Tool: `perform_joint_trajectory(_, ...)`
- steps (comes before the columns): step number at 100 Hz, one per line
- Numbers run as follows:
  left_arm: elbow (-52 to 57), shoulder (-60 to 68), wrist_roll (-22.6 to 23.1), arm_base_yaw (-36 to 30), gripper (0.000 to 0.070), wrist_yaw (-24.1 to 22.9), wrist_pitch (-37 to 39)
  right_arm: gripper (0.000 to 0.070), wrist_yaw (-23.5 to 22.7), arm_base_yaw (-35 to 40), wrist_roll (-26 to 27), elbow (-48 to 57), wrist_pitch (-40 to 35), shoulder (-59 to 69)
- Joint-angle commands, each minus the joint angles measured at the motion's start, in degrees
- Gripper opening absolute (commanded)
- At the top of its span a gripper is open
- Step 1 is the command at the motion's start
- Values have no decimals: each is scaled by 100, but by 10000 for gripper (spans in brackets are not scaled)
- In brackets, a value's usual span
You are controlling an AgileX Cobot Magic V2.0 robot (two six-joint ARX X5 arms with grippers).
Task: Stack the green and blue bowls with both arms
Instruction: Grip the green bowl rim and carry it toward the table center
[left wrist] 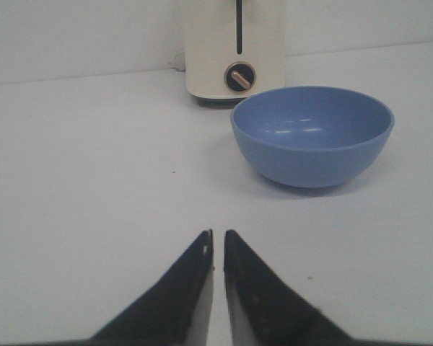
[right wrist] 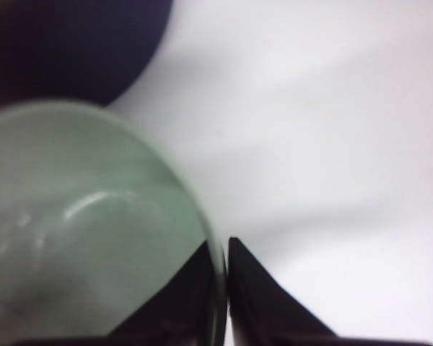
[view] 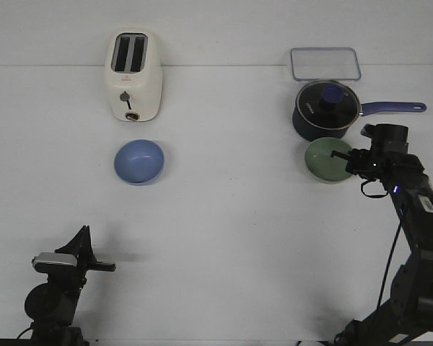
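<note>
Right wrist view: right gripper (right wrist: 220, 249) pinched narrow on the green bowl (right wrist: 86, 231) rim, one finger inside, one outside; bowl sits on the table (view: 224, 231) just in front of the saucepan (view: 325, 109). Left gripper (left wrist: 218, 241) has fingers almost together, holding nothing, well short of the blue bowl (left wrist: 312, 135) by the toaster (view: 133, 76). Judgement: lift straight up before swinging left, keep the rim grip level, clear the saucepan.

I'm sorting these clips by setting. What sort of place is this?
Probably a lab tabletop staged as a kitchen: a plain white table against a bare wall, holding a toaster, a lidded saucepan, a clear container lid, and two small bowls, with a robot arm at each side.
</note>
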Motion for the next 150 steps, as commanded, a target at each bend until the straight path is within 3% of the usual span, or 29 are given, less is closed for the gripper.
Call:
perform_joint_trajectory(1,-114,-7,-35,4,12,9,83,0,-273,11,13,136,17,-415)
perform_joint_trajectory(22,-114,-7,-37,4,12,7,81,0,-535,669,15,-122,-483,-1648)
perform_joint_trajectory(47,-114,-7,-37,4,12,9,81,0,-664,2511,229,-1220,-581,-2570)
perform_joint_trajectory(72,-114,-7,-37,4,12,7,83,0,-269,4122,835,-2218,140,-2455)
perform_joint_trajectory(98,-114,-7,-37,4,12,9,81,0,138,4715,964,-2444,339,-2024)
perform_joint_trajectory(114,-114,-7,-37,4,12,7,83,1,151,4850,962,-2444,387,-1733)
perform_joint_trajectory(119,-114,-7,-35,4,12,9,83,39,153,4881,962,-2444,391,-1707)
perform_joint_trajectory(128,-114,-7,-37,4,12,9,83,263,151,4913,960,-2444,420,-1707)
perform_joint_trajectory(132,-114,-7,-37,4,12,9,81,325,153,4931,962,-2439,426,-1714)
perform_joint_trajectory(150,-114,-7,-35,4,12,9,85,337,367,4931,739,-2415,570,-2225)
